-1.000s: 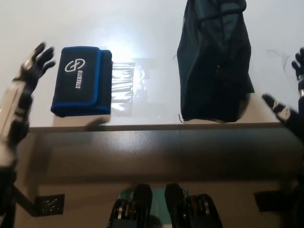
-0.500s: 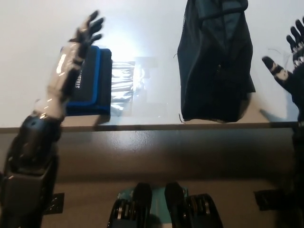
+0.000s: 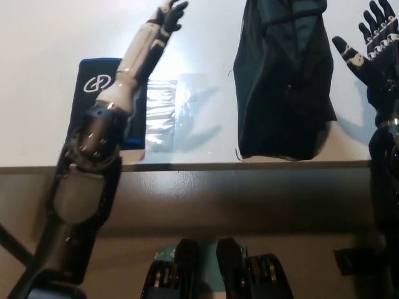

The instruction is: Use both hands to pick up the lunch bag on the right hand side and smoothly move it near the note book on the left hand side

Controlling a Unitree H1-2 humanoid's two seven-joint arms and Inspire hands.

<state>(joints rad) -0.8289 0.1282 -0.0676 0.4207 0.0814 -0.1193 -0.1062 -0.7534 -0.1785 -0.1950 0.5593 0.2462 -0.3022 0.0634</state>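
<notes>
The dark lunch bag [image 3: 283,81] lies on the white table [image 3: 37,37], right of the middle, running from the top edge of the picture toward the table's front edge. The blue-edged black notebook [image 3: 100,87] lies at the left, partly covered by my left arm. My white left hand [image 3: 169,14] reaches far up and to the right, open, above the table between notebook and bag, touching neither. My black right hand [image 3: 373,43] is raised just right of the bag, open with fingers spread, apart from it.
A clear plastic sheet [image 3: 171,109] lies between notebook and bag. The table's front edge [image 3: 206,165] runs across the picture below both objects.
My left arm has swung from the far left across the notebook, forward and toward the bag. My right hand has moved forward along the bag's right side.
</notes>
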